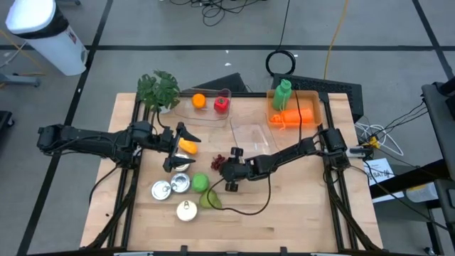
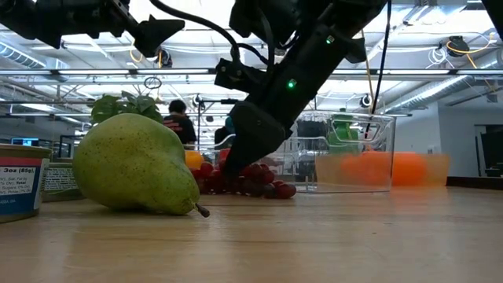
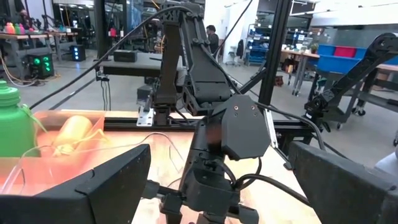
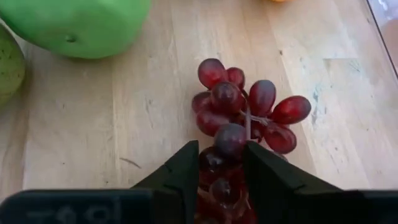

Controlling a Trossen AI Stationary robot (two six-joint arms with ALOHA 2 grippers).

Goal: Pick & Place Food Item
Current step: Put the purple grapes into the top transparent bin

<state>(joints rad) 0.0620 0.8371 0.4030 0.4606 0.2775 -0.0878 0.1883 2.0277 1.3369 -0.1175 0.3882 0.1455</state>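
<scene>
At the low view's left edge I read "3oz (85g)" on a can (image 2: 17, 185). My right gripper (image 4: 221, 163) pinches the red grapes (image 4: 249, 106) mid-frame; the left gripper (image 1: 179, 148) hangs spread wide.

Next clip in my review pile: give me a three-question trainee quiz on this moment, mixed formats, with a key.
1. Multiple choice: the right gripper has its fingers around which item? A) the green pear B) the bunch of red grapes C) the tomato
2. True or false: the left gripper is shut on the orange fruit.
3. Fill in: the green bottle lies in the ______ bin.

Key:
1. B. The fingers straddle the bunch of red grapes on the wooden table.
2. False. Its jaws stand open well above the table.
3. Orange.
</scene>
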